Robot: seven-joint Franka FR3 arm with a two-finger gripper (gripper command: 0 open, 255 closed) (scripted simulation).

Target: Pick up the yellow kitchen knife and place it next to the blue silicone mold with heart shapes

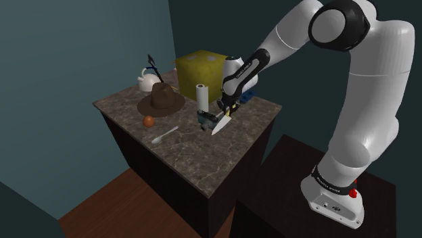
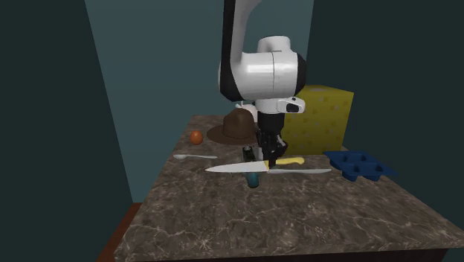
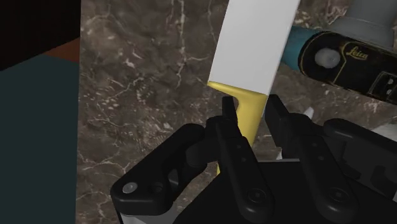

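Over the dark marbled counter, the tool pinches the yellow-handled knife beside a Leica-marked device.

On the dark marble countertop
Blue heart-cavity mold sits right of the yellow-handled knife in the second exterior view.

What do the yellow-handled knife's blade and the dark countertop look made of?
On the yellow-handled knife, the blade is flat white with no metallic gleam, so unclear. The dark countertop looks like brown stone, probably marble, given its pale veins.
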